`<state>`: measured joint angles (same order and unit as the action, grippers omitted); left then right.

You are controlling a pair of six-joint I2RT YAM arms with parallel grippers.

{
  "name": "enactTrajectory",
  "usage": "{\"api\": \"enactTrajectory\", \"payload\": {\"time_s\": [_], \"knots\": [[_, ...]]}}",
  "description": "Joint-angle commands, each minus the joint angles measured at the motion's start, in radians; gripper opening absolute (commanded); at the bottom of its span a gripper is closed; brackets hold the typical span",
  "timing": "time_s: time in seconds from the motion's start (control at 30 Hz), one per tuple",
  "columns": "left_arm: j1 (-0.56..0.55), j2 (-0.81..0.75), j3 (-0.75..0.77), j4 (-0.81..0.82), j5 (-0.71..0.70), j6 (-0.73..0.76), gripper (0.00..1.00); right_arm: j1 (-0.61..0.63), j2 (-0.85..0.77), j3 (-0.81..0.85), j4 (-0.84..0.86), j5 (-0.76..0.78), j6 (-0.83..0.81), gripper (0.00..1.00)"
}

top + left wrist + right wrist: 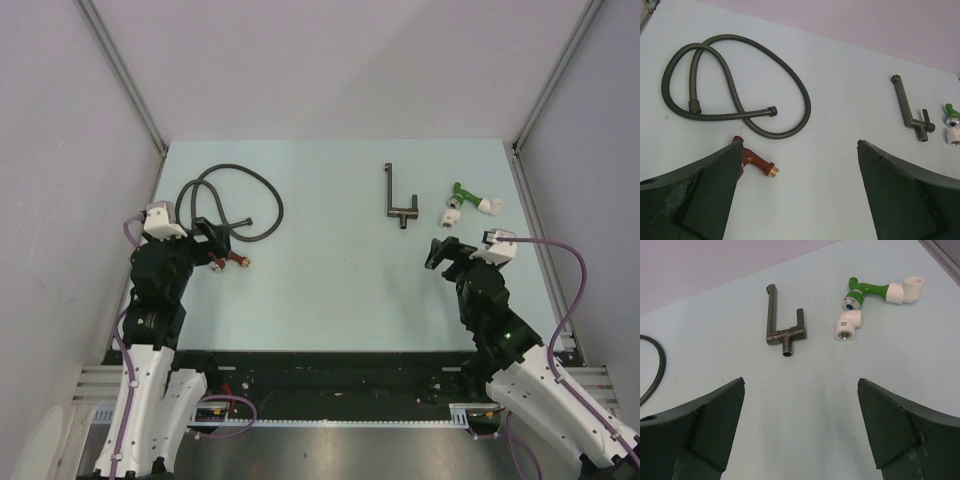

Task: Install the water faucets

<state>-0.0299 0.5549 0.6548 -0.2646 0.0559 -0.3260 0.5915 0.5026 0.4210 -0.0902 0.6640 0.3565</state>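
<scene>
Faucets lie at both sides of my overhead view. At left centre the reddish-brown faucet rests on the pale table, just beside my left gripper, whose fingers are spread wide and empty. Above it, upper left, the dark hose lies coiled. Right of centre a dark metal tap lies flat. Upper right is the green faucet with its white elbow, a loose white elbow just beside it. Below them my right gripper gapes wide, holding nothing.
</scene>
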Motion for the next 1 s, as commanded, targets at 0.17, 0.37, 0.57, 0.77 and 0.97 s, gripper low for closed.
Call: {"api": "enactTrajectory", "payload": {"time_s": [0.17,0.37,0.57,0.77,0.97], "knots": [[0.018,0.02,0.023,-0.015,-0.033,-0.005,1.0,-0.001,0.011,-0.014,0.079,-0.087,-0.014,1.0],[0.027,0.141,0.04,-0.033,-0.013,-0.024,1.0,-0.001,-0.018,-0.011,0.069,-0.101,-0.014,1.0],[0.027,0.371,0.1,-0.111,0.05,-0.03,1.0,-0.001,-0.079,-0.011,0.047,-0.09,-0.013,1.0],[0.015,0.6,0.222,-0.222,-0.004,0.037,1.0,-0.002,-0.124,-0.011,0.035,-0.099,-0.002,1.0],[-0.004,0.819,0.342,-0.318,-0.125,0.128,1.0,-0.002,-0.174,-0.011,0.018,-0.109,0.004,1.0]]}}
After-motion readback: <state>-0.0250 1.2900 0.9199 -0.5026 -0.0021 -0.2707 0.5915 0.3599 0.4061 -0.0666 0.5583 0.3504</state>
